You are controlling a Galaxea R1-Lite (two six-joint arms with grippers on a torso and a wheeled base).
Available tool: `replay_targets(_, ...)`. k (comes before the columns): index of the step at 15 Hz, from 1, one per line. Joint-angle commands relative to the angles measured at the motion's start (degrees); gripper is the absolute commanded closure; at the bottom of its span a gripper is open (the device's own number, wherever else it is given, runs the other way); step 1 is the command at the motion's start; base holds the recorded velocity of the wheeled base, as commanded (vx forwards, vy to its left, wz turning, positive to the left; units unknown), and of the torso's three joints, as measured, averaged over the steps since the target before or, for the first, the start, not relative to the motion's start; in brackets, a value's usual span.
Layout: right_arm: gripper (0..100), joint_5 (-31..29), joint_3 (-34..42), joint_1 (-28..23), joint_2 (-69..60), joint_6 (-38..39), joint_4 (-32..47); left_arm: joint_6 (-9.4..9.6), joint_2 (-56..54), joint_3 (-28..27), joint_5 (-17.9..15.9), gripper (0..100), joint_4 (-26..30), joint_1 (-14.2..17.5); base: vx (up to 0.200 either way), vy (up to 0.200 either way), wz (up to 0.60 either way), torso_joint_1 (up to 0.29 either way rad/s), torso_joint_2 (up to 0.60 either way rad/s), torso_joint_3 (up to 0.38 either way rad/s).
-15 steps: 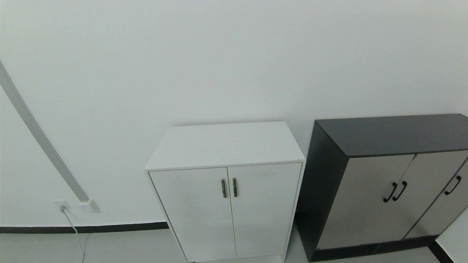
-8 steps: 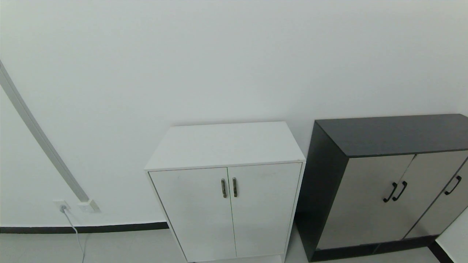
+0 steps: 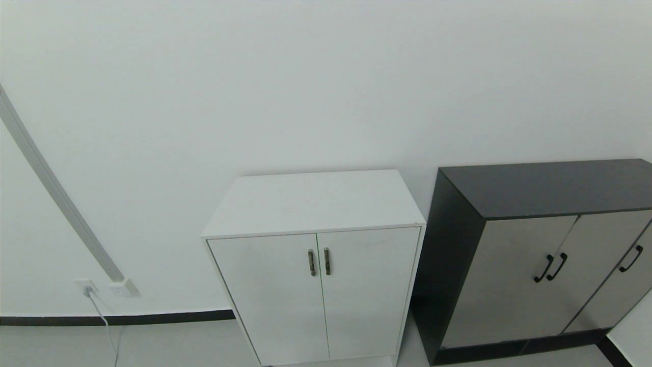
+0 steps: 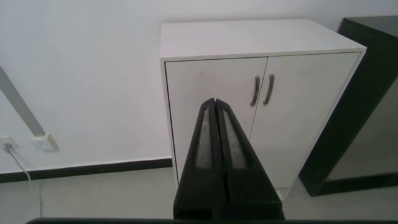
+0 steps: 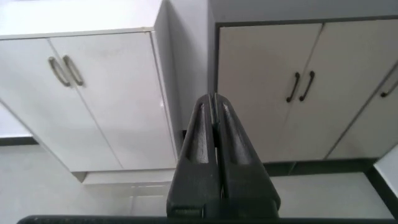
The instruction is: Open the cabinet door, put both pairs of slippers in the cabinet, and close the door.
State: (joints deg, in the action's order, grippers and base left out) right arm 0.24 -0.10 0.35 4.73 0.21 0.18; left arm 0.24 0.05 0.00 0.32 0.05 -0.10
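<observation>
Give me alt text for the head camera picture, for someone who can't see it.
A white two-door cabinet stands shut against a white wall, its handles side by side at the door seam. To its right is a black cabinet with grey doors, also shut; far left, a cable hangs from a wall socket.

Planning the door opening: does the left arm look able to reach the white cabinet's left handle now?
Probably yes: nothing stands between the shut left end effector and the left metal bar handle of the white two-door cabinet, though some way off.
</observation>
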Motion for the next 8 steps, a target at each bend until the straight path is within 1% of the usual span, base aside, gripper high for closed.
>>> replay_targets(1, 100, -0.3, 0.0, -2.7, -0.5, -0.1, -0.2, 0.02, 0.0, 0.0, 0.0, 100, 0.0, 0.0, 0.000, 0.000, 0.00, 0.000, 0.00, 0.000)
replay_targets(4, 100, 0.0, 0.1, -2.6, -0.6, 0.1, -0.2, 0.02, 0.0, 0.0, 0.0, 100, 0.0, 0.0, 0.000, 0.000, 0.00, 0.000, 0.00, 0.000)
replay_targets(6, 100, 0.1, 0.1, -0.9, -0.9, 0.6, -0.1, 0.02, 0.0, 0.0, 0.0, 100, 0.0, 0.0, 0.000, 0.000, 0.00, 0.000, 0.00, 0.000)
replay_targets(7, 100, 0.1, 0.1, 1.1, -2.1, 0.3, -0.3, -0.07, 0.0, 0.0, 0.0, 100, 0.0, 0.0, 0.000, 0.000, 0.00, 0.000, 0.00, 0.000)
replay_targets(8, 100, 0.1, 0.1, 0.7, -2.7, 0.3, -0.1, -0.07, 0.0, 0.0, 0.0, 100, 0.0, 0.0, 0.000, 0.000, 0.00, 0.000, 0.00, 0.000)
